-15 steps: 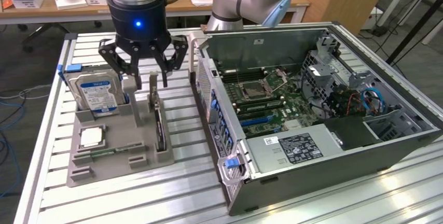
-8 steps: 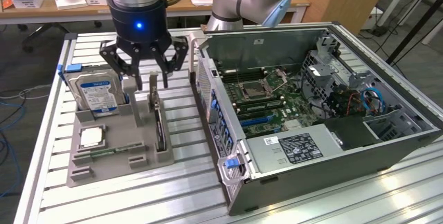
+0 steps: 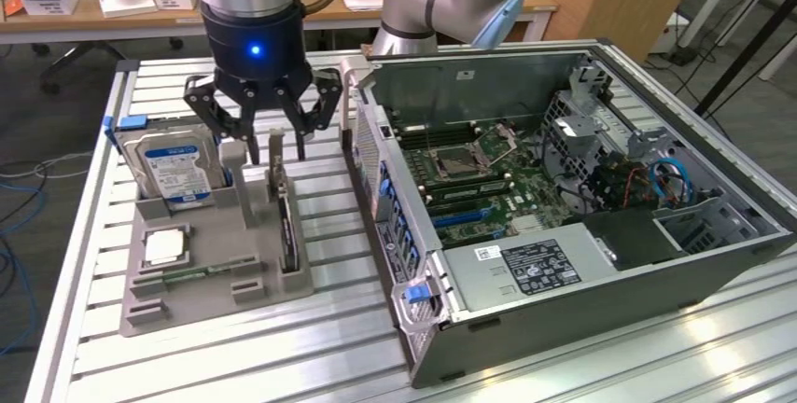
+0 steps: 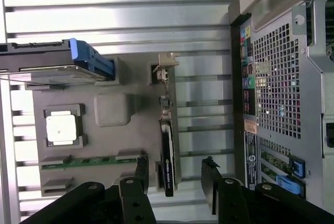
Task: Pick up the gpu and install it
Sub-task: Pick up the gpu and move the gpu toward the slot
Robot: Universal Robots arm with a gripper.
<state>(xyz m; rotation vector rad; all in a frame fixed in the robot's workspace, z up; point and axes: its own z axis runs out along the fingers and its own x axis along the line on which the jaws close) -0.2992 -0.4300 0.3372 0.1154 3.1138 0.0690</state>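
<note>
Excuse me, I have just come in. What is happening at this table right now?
A robot arm's gripper hangs open over the gpu, with a finger on either side of the card's end. The gpu stands on edge in a grey holder, near a hard drive, and is not gripped yet. The computer case lies open beside the holder.

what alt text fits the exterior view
A robot arm's black gripper, fingers open, hangs above the thin black gpu card standing on edge in a grey parts tray on a slatted metal table. A blue-labelled silver hard drive sits in the tray toward the exterior view's left; an open desktop computer case lies on the right.
</note>
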